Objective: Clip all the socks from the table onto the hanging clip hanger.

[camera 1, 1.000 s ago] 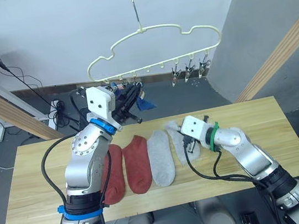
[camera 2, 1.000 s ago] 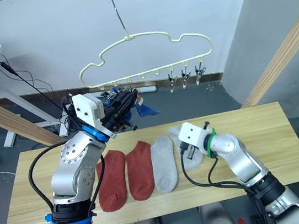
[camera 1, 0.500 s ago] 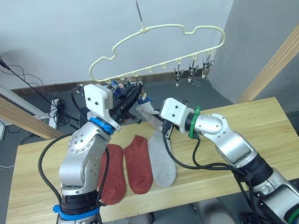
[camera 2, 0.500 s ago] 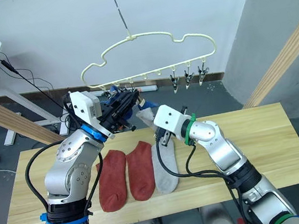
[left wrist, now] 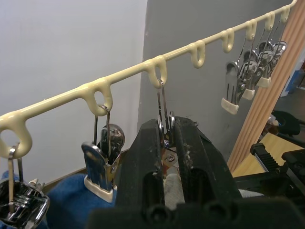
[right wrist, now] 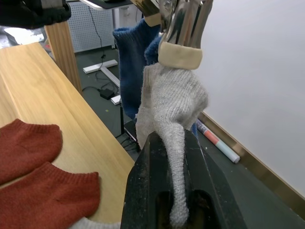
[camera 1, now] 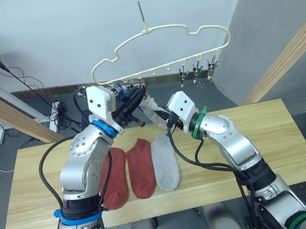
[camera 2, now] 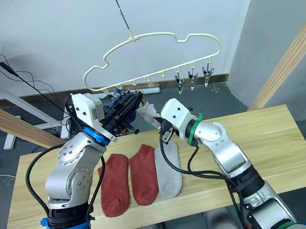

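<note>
Three socks (camera 1: 142,167) lie side by side on the table (camera 1: 269,132), left of centre, below the clip hanger (camera 1: 161,48).

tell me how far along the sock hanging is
Done: blue socks already hang from the hanger. In hand: the right gripper holds a grey sock up into a clip that the left gripper squeezes. Left on the table: two red socks and one grey sock.

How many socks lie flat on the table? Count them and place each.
3. A rust-red sock leftmost, a second rust-red sock beside it, a light grey sock rightmost. Others may be hidden.
</note>
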You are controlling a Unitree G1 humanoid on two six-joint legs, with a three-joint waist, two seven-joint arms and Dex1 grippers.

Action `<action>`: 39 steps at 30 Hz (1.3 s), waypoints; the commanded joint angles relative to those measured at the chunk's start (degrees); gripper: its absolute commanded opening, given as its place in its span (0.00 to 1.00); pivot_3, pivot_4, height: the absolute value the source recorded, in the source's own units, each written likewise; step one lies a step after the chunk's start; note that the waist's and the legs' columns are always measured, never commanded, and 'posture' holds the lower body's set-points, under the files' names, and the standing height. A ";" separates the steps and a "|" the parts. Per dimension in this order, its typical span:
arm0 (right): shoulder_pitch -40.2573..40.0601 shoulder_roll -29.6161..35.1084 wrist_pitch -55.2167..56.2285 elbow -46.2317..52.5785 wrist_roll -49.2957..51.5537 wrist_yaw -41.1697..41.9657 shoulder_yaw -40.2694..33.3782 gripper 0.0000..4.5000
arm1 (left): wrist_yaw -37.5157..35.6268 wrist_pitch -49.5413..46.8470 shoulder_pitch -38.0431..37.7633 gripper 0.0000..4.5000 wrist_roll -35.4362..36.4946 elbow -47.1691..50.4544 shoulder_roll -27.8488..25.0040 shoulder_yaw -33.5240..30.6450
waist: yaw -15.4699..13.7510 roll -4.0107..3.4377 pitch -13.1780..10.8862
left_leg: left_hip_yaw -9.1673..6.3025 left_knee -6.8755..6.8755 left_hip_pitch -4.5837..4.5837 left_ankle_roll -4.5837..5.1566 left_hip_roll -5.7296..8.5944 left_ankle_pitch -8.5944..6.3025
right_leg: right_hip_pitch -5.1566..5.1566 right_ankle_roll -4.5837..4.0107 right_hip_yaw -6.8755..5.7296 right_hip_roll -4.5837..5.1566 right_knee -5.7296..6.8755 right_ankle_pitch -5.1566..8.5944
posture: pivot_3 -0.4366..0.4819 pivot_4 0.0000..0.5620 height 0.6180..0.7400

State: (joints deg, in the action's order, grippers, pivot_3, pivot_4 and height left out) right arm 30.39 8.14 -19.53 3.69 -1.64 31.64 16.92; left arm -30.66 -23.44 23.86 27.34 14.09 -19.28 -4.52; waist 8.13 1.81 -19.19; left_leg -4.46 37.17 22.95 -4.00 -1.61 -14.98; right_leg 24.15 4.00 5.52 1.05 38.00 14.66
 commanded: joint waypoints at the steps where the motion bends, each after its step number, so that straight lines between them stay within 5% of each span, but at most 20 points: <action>1: 0.90 -0.59 0.49 2.70 1.38 0.70 0.22 0.00 | -0.14 0.12 -0.42 0.02 0.66 2.08 -0.07 -0.16 | -0.01 0.00 0.00 | 0.00 0.00 0.00 0.00 0.00 0.00 | 0.00 0.00 0.00 0.00 0.00 0.00 | 0.26 0.61 1.00; 15: 2.95 -2.06 -0.08 3.09 2.55 0.41 -0.29 0.00 | 0.64 -0.63 -1.99 0.02 0.99 2.80 0.03 -0.20 | -0.02 0.00 0.00 | 0.00 -0.01 0.00 0.00 0.00 0.00 | 0.00 0.00 0.00 0.00 0.00 0.00 | 0.26 0.60 1.00; 24: 3.14 -2.44 -0.13 3.25 2.71 0.47 -0.35 0.00 | -0.24 -1.75 -3.04 0.63 1.21 2.91 -1.01 -0.31 | -0.01 0.00 0.00 | 0.00 -0.03 0.01 0.00 -0.01 0.00 | 0.03 0.00 -0.01 0.00 -0.01 0.00 | 0.26 0.60 1.00; 34: 3.14 -3.47 -1.68 3.10 3.56 -0.26 -1.08 0.00 | -0.38 -1.89 -4.70 0.63 0.87 4.04 -2.22 -0.41 | 0.00 0.00 0.00 | 0.00 -0.06 0.00 0.00 -0.01 0.00 | 0.04 0.00 0.00 0.00 -0.02 0.00 | 0.26 0.60 1.00; 39: 2.81 -2.02 -3.16 4.07 2.85 -0.53 -0.31 0.31 | -0.97 -1.44 -5.10 0.64 0.52 4.33 -3.15 -0.53 | -0.01 0.00 0.00 | 0.00 -0.07 0.01 0.00 -0.01 0.00 | 0.04 0.00 0.00 0.01 -0.02 0.00 | 0.26 0.59 1.00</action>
State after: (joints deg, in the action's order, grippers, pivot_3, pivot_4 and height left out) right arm 32.70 5.77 -22.24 4.27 1.24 31.31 16.84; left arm -30.85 -25.75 19.20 27.96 15.49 -21.43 -4.76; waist 8.12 1.81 -19.19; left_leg -4.45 37.10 22.96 -4.00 -1.62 -14.98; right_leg 24.19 4.00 5.52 1.06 37.99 14.66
